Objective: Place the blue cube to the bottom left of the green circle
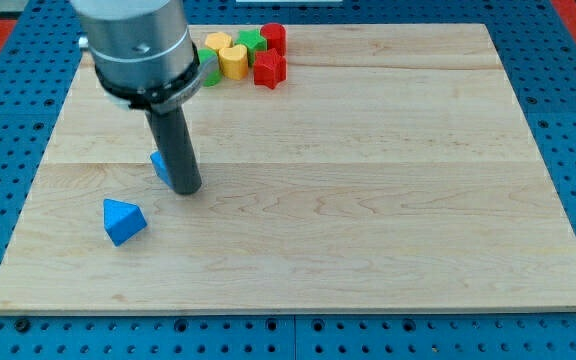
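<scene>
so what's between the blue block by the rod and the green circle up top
Camera view: only bare board between the blue cube, touching my tip, and the green circle, though my arm hides part.

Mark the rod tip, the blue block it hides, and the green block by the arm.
My tip (188, 189): camera view, rod's bottom end.
Blue block (159, 166): camera view, visible sliver left of the rod.
Green block (211, 73): camera view, exposed edge beside the arm housing.
</scene>
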You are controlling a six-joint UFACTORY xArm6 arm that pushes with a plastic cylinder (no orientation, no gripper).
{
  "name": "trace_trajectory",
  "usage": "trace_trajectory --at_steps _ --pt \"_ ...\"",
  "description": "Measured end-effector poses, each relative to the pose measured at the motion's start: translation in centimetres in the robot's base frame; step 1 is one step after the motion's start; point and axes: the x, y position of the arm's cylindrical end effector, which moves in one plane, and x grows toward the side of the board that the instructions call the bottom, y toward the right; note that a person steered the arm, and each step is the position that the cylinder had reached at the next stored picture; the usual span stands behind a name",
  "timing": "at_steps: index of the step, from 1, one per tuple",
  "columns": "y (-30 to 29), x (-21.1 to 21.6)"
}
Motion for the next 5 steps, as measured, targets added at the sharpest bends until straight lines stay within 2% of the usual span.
trace_trajectory --at_steps 1,2,3,4,5 --pt "-2.0 -2.1" --pt "-6.5 -3.5" --pt "-7.6 -7.7" --pt "-14.8 -9.4" --pt "-12.5 -10.2"
